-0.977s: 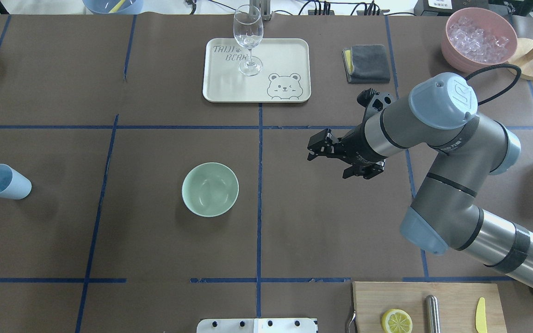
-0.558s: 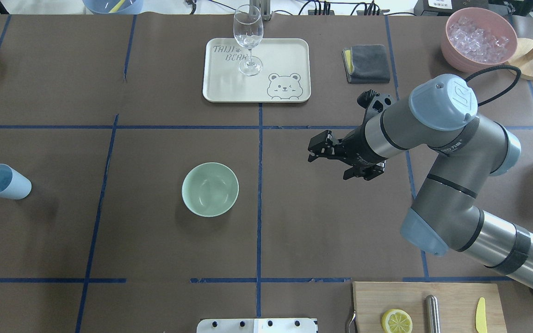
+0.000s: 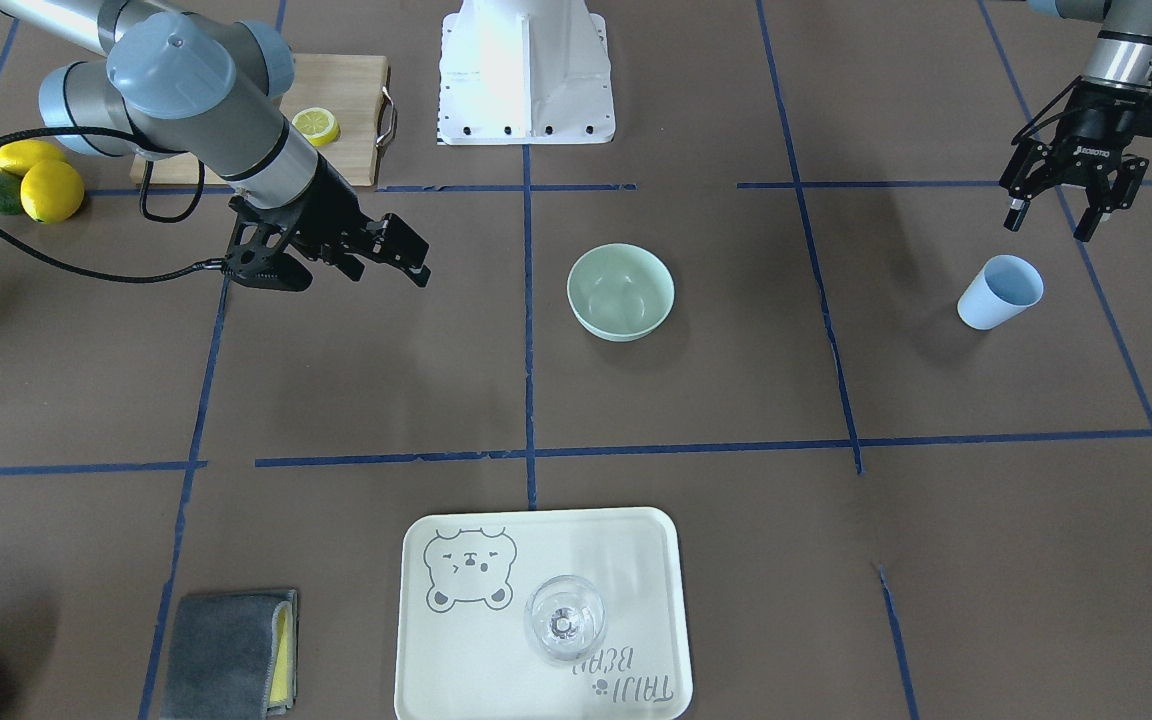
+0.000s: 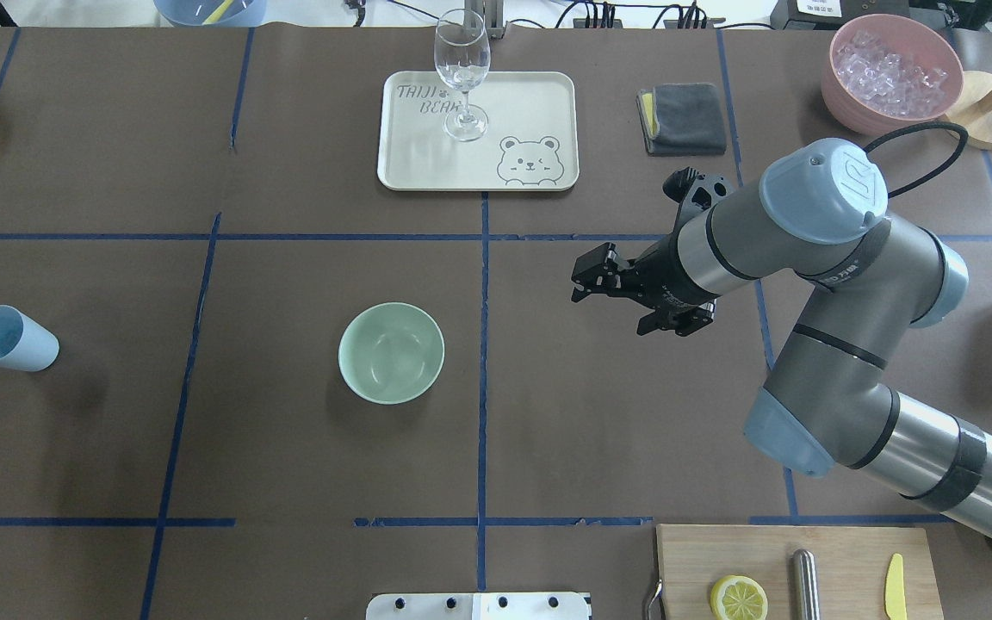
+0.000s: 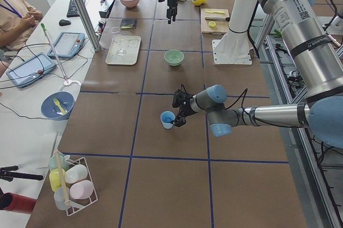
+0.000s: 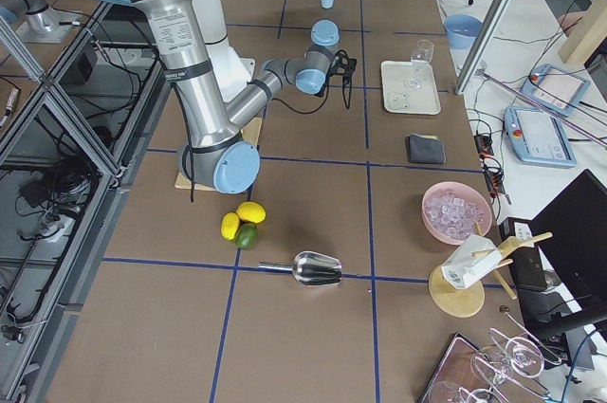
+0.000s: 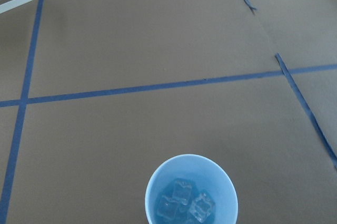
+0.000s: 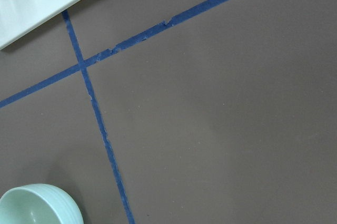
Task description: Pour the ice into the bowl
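Sitting at the bottom of the cup [image 7: 220, 183], the ice [image 7: 185, 203] is a few clear cubes bunched together; the cup stands upright at the table's left end, well apart from the bowl [image 4: 391, 353]. The bowl is near the middle of the table and has nothing in it. The left gripper [image 3: 1049, 222] hangs just beside the cup, on the robot's side of it, fingers spread wide and holding nothing, not touching the cup. The right gripper [image 4: 584, 277] hovers over bare table to the right of the bowl, apart from it; its jaws are parted and nothing is between them. At the far right corner the pink bowl [image 4: 840, 93] is heaped with cubes [image 4: 892, 67]. The glass [image 4: 461, 65] stands upright on the tray [image 4: 414, 164] at the far edge, and I see nothing in it.
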Tool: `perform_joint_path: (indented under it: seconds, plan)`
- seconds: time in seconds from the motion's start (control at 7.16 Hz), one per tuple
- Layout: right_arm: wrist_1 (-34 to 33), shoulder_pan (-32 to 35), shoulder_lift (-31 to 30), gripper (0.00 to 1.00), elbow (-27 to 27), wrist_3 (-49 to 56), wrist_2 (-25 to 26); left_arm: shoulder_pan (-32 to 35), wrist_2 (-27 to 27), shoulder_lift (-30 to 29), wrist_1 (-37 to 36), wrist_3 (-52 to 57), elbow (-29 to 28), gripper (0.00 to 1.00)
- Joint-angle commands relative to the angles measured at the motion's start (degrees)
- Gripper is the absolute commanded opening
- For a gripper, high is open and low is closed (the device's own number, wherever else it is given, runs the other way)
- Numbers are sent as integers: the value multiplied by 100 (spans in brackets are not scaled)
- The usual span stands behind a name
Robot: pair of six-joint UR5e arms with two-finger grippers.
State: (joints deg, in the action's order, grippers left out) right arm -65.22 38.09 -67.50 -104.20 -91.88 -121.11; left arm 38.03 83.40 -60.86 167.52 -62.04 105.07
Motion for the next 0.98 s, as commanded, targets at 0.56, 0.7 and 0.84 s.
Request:
perform_joint_path:
  seconds: [0.56, 0.7, 0.84]
  plan:
    - [0, 67, 18, 100, -56, 3, -17, -2025, -3501, 22, 211, -711, -478, 98]
    - [0, 76, 0, 100, -56, 3, -17, -2332, -3680, 13, 219, -1061, -488, 100]
    - [0, 76, -17, 100, -56, 3, -17, -2561, -3977, -22, 211, -1108, -514, 100]
